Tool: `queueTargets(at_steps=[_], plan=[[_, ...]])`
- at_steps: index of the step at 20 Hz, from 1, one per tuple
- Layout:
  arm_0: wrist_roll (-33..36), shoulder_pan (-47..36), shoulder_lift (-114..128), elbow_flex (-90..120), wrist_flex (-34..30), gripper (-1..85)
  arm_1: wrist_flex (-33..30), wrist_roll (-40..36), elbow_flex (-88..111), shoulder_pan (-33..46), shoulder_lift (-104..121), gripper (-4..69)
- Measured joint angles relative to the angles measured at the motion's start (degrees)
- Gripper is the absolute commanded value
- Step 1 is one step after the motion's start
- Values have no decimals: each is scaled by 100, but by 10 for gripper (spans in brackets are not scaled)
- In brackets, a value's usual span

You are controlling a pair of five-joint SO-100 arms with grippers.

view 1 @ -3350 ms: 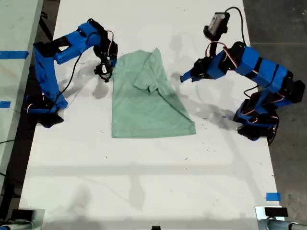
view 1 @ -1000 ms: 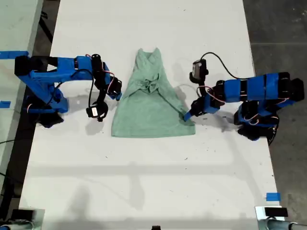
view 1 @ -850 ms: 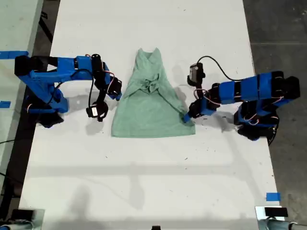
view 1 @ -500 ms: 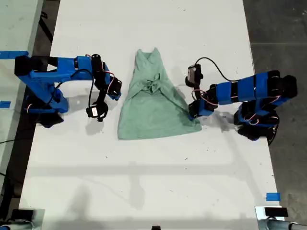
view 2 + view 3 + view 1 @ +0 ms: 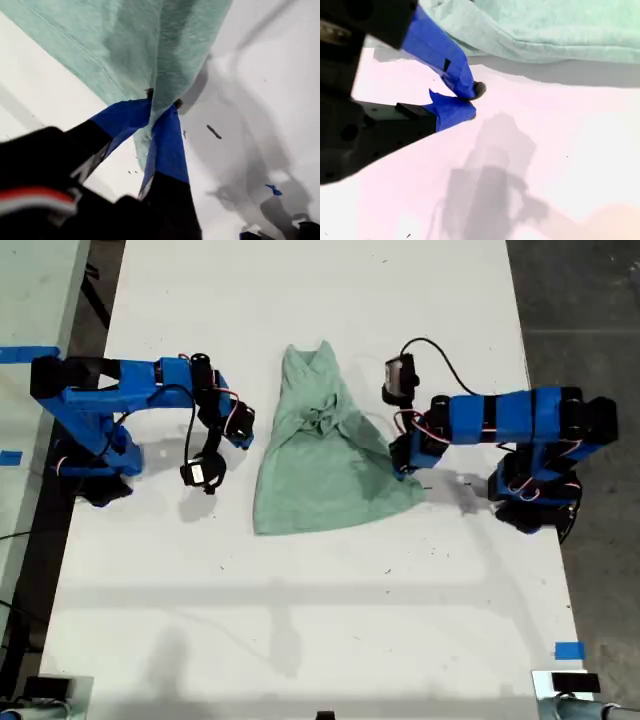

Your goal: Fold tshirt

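The tshirt [image 5: 325,465] lies on the white table [image 5: 300,620] between the two arms, pale mint green, narrow at the far end and wider at the near end, bunched in the middle. My first gripper [image 5: 400,466] reaches in from the exterior view's right and is shut on the tshirt's edge [image 5: 150,45], with cloth pinched between its blue fingers [image 5: 167,145] and pulled up off the table. My second gripper [image 5: 205,472] hangs at the exterior view's left, beside the tshirt [image 5: 545,30] and apart from it. Its blue fingertips [image 5: 467,85] meet with nothing between them.
Blue tape marks sit near the table's front right corner in the exterior view [image 5: 568,650] and on the neighbouring surface at that view's left [image 5: 30,353]. Dark floor [image 5: 580,310] borders the table on the exterior view's right. Both arm bases stand at the table's side edges.
My first gripper shut on the tshirt's edge and lifted it; the tshirt's near end slid toward the exterior view's right. My second arm has held still over the last second.
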Motion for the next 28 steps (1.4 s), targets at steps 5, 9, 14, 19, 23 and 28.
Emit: queueTargets(at_steps=[5, 9, 14, 19, 23, 28], plan=[[0, 26, 79, 0, 0, 1, 88, 554, -1283, -167, -527, -5], [0, 26, 88, 0, 0, 1, -765, 1169, -1784, -211, -1485, -5], [0, 26, 88, 0, 0, 1, -1767, 1433, -2171, -299, -3103, -10], [0, 26, 88, 0, 9, 3, -1652, 1468, -2944, -439, -3797, 271], [0, 26, 88, 0, 70, 17, -149, 1494, -3937, -615, -3867, 318], [0, 79, 88, -246, 457, 15, 1002, 1485, -4518, -729, -3287, 314]])
